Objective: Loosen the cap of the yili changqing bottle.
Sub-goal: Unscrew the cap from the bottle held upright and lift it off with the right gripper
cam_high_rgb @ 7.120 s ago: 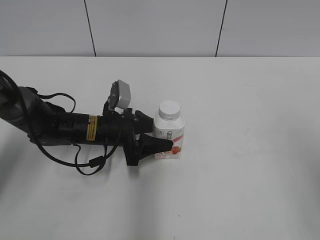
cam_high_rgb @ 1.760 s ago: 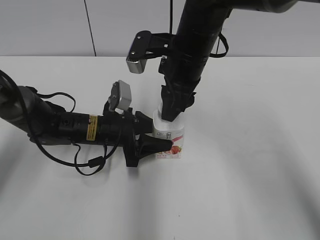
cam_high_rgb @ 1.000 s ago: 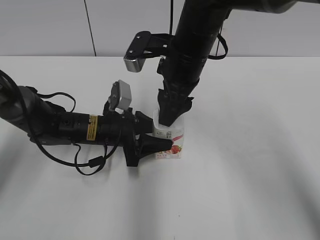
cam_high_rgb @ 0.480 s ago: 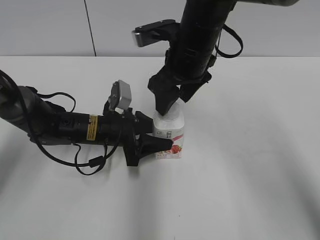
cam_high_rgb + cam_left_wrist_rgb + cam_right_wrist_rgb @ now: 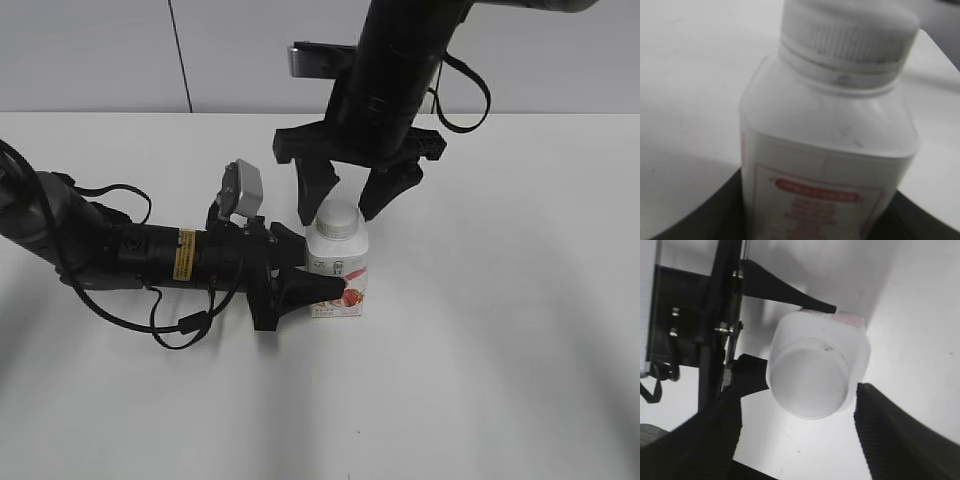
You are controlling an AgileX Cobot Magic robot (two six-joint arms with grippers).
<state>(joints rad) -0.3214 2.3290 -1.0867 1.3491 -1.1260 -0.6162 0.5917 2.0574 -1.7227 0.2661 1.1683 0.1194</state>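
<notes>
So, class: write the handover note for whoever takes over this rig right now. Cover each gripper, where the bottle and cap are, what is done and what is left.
Left gripper: shut on the yili changqing bottle's body, holding it upright on the table.
Right gripper: open, fingers either side of the cap, not touching it.
Cap: on the bottle's neck; whether it has loosened at all cannot be told.
Done: bottle braced, right gripper placed over the cap.
Left: probably close on the cap, twist, and check that it turns freely.
</notes>
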